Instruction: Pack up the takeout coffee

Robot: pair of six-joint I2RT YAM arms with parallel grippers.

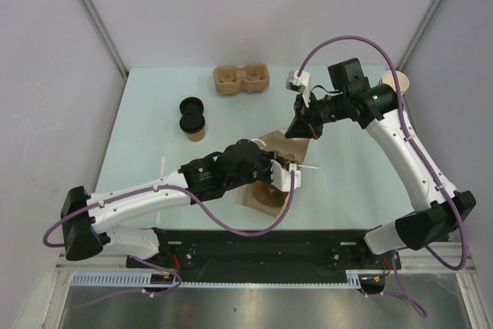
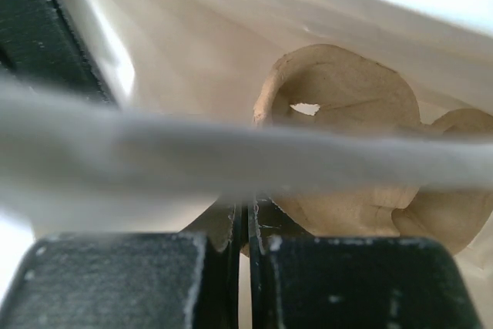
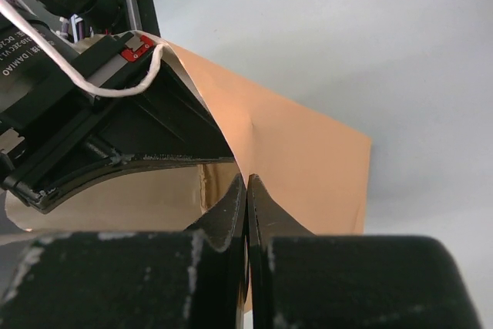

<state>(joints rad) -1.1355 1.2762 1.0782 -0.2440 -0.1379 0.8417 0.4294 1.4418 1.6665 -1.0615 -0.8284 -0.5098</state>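
Observation:
The takeout coffee [image 1: 193, 122], a small tan cup with black lids on it, stands at the left back of the table, apart from both arms. A brown paper bag [image 1: 269, 142] lies at the table's middle, its mouth held apart. My left gripper [image 1: 286, 175] is shut on the pulp tray's rim inside the bag, and a blurred white handle cord crosses that wrist view. My right gripper [image 1: 302, 130] is shut on the bag's far edge [image 3: 308, 152]. A brown pulp tray [image 2: 347, 105] lies inside the bag.
A second pulp two-cup tray [image 1: 241, 80] sits at the back centre. A stack of tan cups [image 1: 394, 81] stands at the back right behind the right arm. A white strip [image 1: 162, 169] lies on the left of the table.

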